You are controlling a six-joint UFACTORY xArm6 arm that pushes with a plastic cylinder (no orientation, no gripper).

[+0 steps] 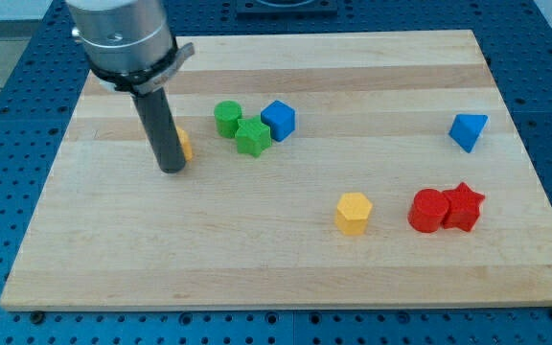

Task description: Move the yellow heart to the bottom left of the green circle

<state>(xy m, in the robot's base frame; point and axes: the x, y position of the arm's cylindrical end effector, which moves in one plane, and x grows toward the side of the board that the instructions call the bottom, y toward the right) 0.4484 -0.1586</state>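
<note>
Where my tip (172, 170) hides yellow heart (185, 145), green circle (226, 117) right

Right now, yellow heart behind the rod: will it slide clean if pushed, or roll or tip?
Probably slides: the yellow heart looks low and flat-based on the smooth board, so tipping seems unlikely. It may spin off-line, since its edge is uneven. My tip hides most of it, so contact is unclear.

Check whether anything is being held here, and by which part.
Nothing is held. My tip only rests on the board, with the yellow heart mostly hidden behind the rod's right side; contact cannot be told.
</note>
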